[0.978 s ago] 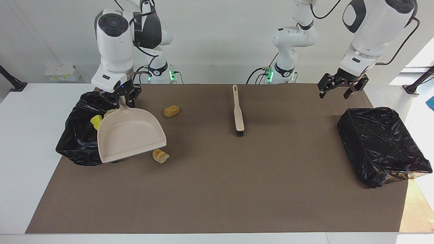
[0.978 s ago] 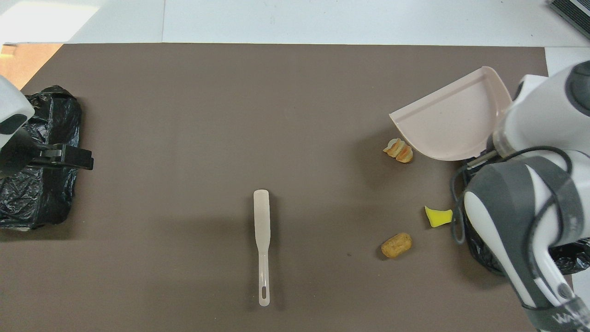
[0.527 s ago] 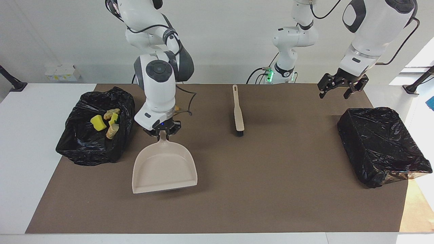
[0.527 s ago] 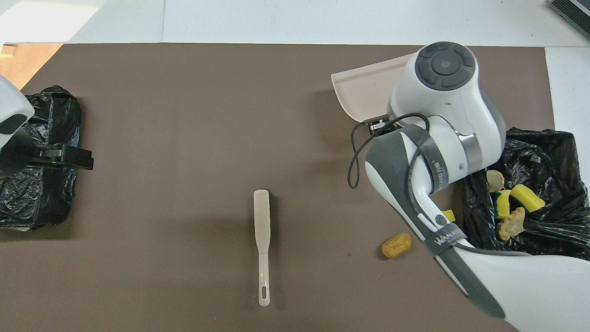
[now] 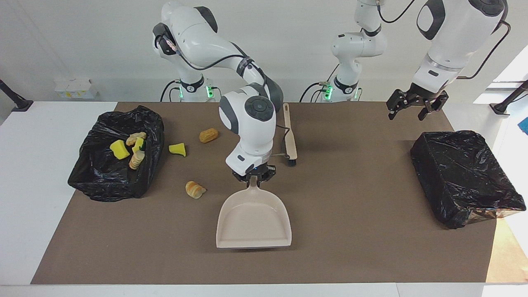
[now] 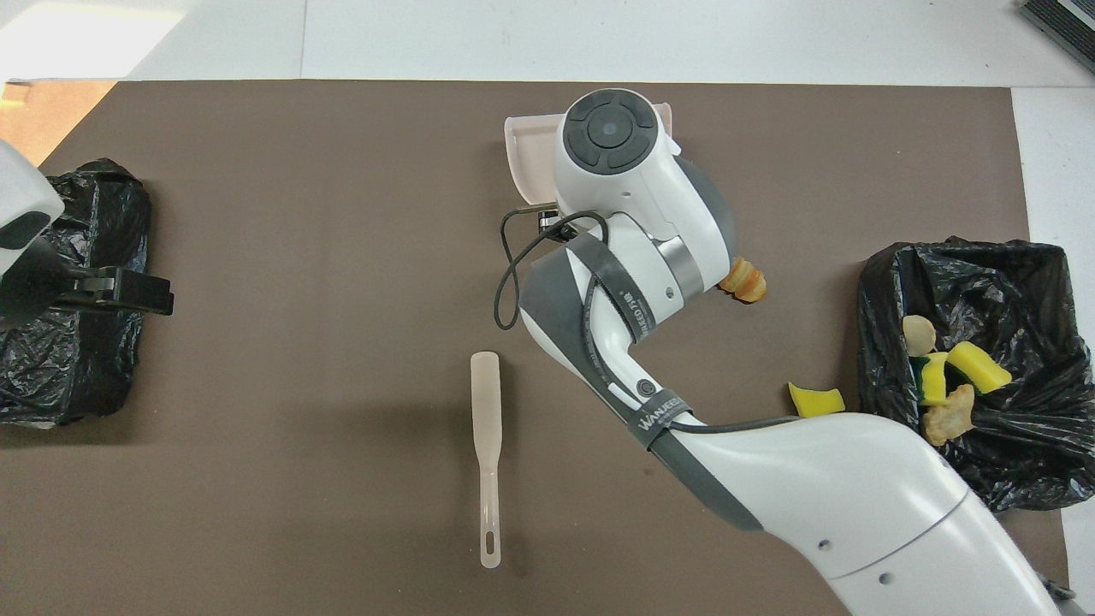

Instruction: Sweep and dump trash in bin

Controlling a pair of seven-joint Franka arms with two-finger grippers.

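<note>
Dustpan (image 5: pixel 253 222) now mid-mat, clear around

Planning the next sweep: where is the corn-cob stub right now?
In the facing view the corn-cob stub lies on the mat near the robots, beside the yellow sponge chunk, between the filled bin and the brush.

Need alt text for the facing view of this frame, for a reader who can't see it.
The right gripper holds a beige dustpan by its handle at mid-table. Three scraps of trash lie on the brown mat, more sit in the black-lined bin at the right arm's end, and the brush lies nearer the robots. The left gripper waits open in the air beside a second black-lined bin.
</note>
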